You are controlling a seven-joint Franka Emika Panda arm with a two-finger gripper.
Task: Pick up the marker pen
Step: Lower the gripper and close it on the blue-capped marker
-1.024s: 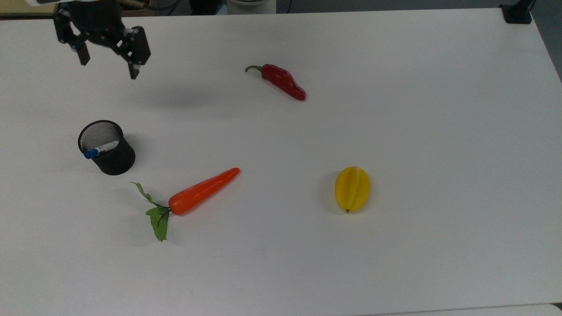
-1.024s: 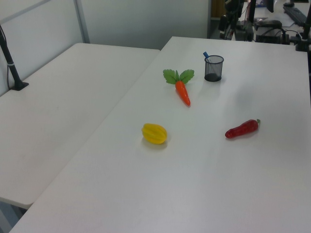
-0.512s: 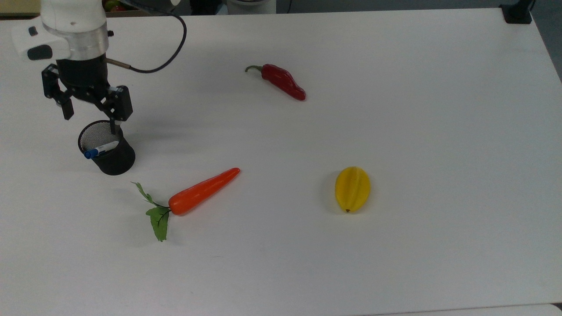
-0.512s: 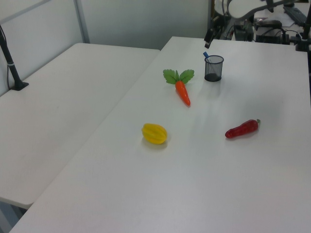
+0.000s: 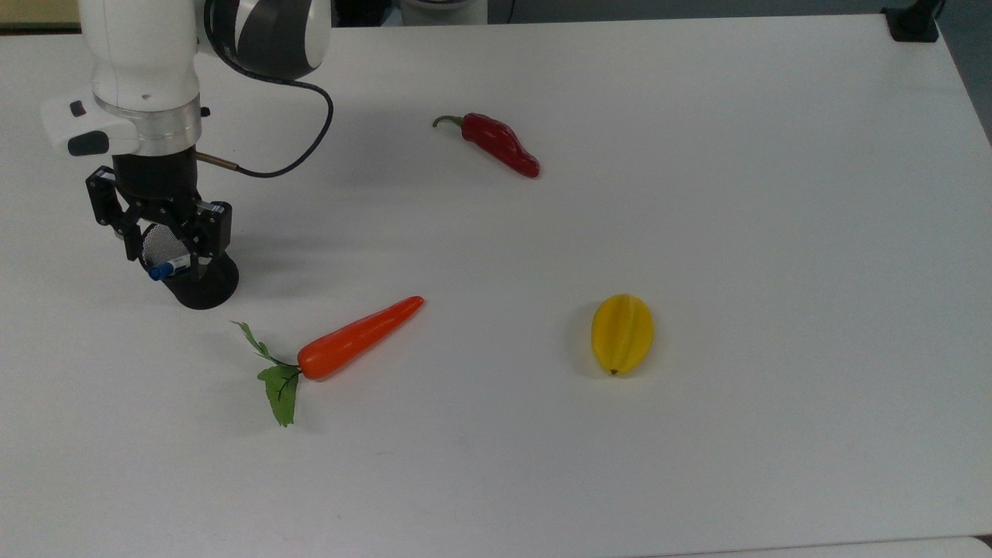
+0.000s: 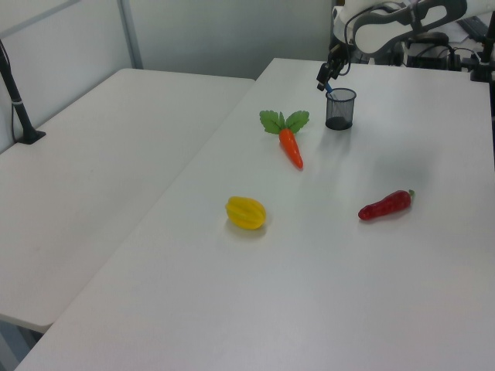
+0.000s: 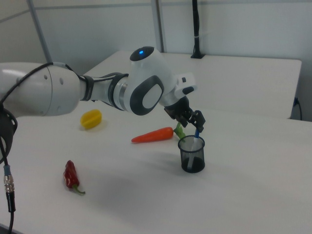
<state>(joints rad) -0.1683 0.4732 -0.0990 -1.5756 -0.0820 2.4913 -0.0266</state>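
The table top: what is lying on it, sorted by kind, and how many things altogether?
Toy vegetables and fruit: 3 (orange carrot with green leaves, red chilli pepper, yellow ribbed fruit)
Containers: 1 (black mesh cup)
Pens: 1 (white marker pen with blue cap, standing in the cup)
Total: 5

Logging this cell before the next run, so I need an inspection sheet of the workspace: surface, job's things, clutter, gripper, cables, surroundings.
Surface: white table, no spills seen.
Job's things: marker pen leans in the black mesh cup, blue cap above the rim.
Clutter: carrot with leaves, red chilli, yellow fruit, all lying apart from each other.
Gripper: gripper open, over the cup mouth, fingers either side of the pen's cap; no grasp yet.
Cables: black cable loops from the arm's wrist above the table.
Surroundings: a second white table adjoins; a black pole stands behind.
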